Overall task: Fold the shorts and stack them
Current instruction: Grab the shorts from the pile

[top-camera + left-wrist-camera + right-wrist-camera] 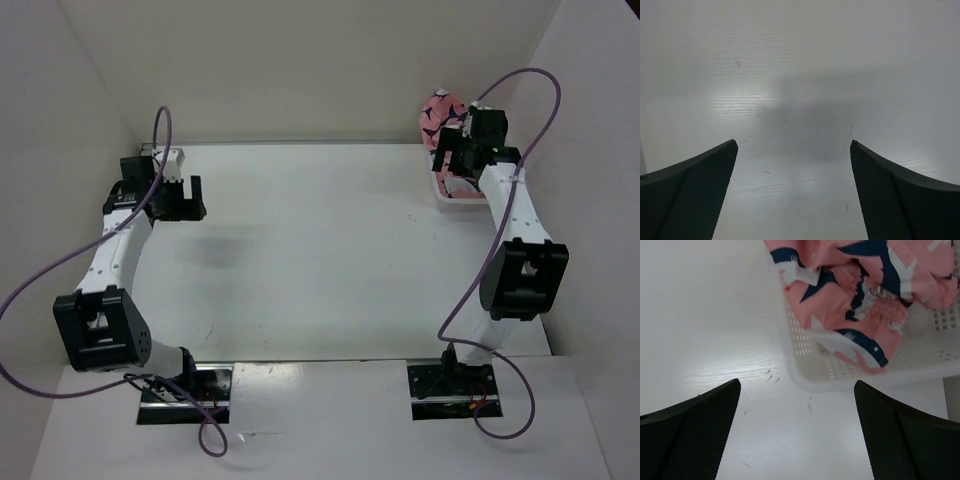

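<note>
The shorts are soft, matt cloth, crumpled into creases, with a flat printed pattern. The basket under them is white plastic mesh, smooth, with a slight sheen along its rim. The bench is white with a faint wood-like grain; it is smooth and half-glossy, catches a pale glare, and has a few small scuffs. On the left pincer and the right pincer, the fingers are matt black with a fine dotted texture. The arms have smooth white and black plastic shells.

Basket: far right corner of tabletop. Shorts: heaped inside basket. Right pincer over basket's near rim; left pincer well left of basket.
</note>
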